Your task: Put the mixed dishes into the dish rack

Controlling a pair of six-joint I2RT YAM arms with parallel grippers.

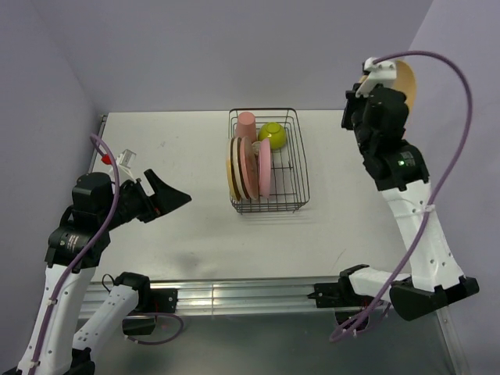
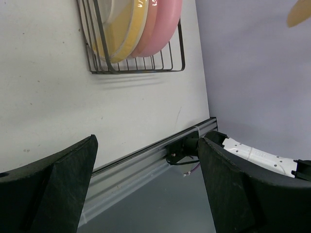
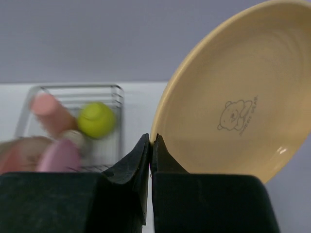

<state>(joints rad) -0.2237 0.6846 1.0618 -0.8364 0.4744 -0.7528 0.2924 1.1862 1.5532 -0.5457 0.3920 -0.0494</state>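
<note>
The right claw (image 3: 150,145) is pressed together on the rim of the orange-yellow plate (image 3: 238,97), pinching it edge-on and holding it in the air, at about 2 o'clock from the dish rack (image 1: 269,208) in the top view. The rack sits mid-counter (image 1: 172,148) and already holds four plates (image 1: 244,168) on edge along its 9 o'clock side, a salmon-pink tumbler (image 1: 247,125) at 11 o'clock and a lime-green bowl (image 1: 273,134) at 1 o'clock. The 3 o'clock half looks free. The plate looks rigid, smooth and glossy, so probably slippery. With only a small bite on the rim and most of its weight hanging off to one side, it could swivel or slide in the grip. It is likely to chip if knocked against the wire. Its upper face carries a small bear stamp (image 3: 232,114) with a line of tiny lettering beside it, too fine to read. The left claw (image 2: 148,145) is spread wide and holds nothing, low at 8 o'clock.
</note>
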